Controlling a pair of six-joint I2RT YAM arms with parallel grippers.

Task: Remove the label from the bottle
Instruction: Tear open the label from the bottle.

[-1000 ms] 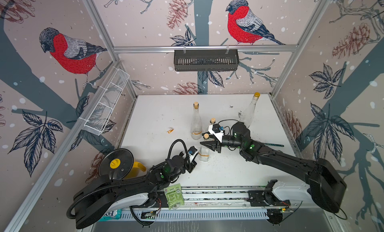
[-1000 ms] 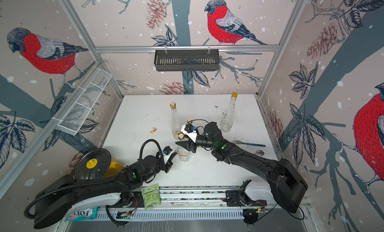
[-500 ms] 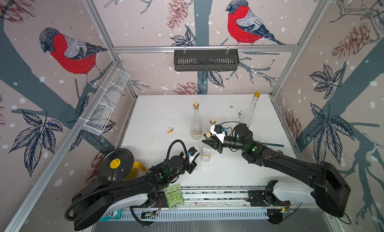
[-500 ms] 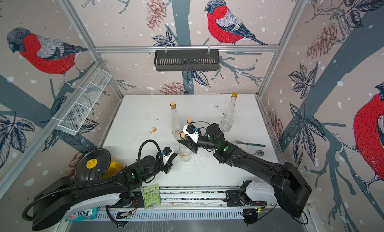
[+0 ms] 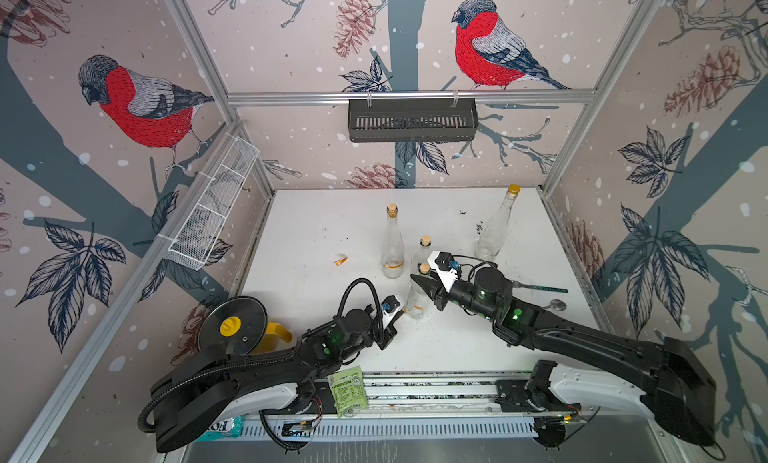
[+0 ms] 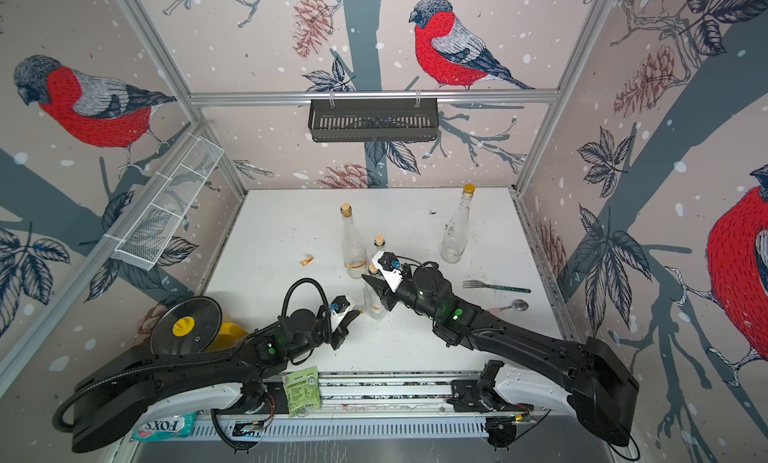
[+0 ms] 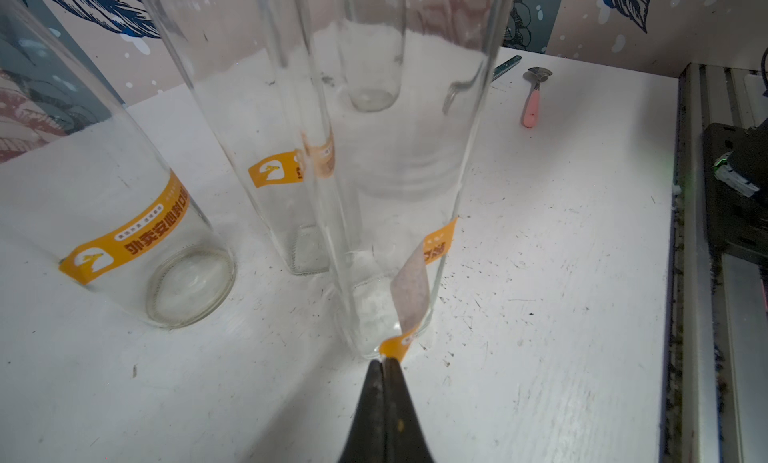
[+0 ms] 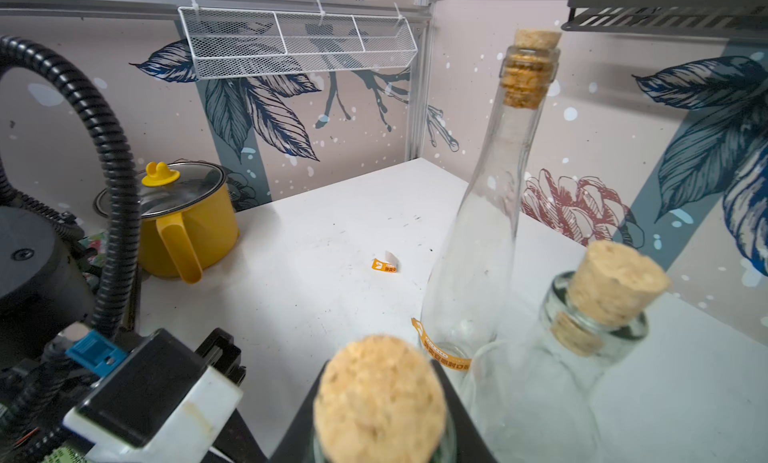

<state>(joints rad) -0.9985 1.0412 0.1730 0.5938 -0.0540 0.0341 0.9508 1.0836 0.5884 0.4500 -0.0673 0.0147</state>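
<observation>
Table point(image 7: 540, 274): label point(image 7: 409, 299) pinched between left fingertips point(image 7: 370, 402).

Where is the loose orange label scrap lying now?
In both top views the label scrap lies on the table, left of the tall corked bottle and apart from it.

Black arms point(image 5: 582, 342), white bases point(image 5: 582, 388), ribbed black hose point(image 8: 118, 157) (left arm only), green lights point(image 5: 516, 314), tapered black fingers point(image 7: 405, 419)

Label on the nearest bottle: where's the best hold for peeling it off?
The label by its peeled tail: it hangs free, white backing showing, while the rest hugs the bottle. Pinch the tip from the left arm's side, low near the base, as the left gripper does; the right gripper holds the neck.
</observation>
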